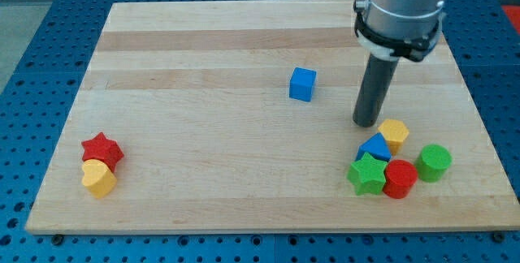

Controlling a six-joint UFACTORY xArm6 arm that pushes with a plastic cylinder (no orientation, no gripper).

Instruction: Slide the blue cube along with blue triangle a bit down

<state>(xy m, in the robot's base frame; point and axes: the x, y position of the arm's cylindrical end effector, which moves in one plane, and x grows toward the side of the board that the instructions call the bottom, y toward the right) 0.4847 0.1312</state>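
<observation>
Board first, then my tip (a bare rod with no fingers to open or close) moving low over the board just behind the blue triangle in the lower-right cluster, while the blue cube sits apart mid-board.

Nothing to read here, honestly. No text, labels, brand marks, numbers or signs show up anywhere: not on the wooden surface, not on any of the coloured blocks, and not on the arm or its rod.
</observation>
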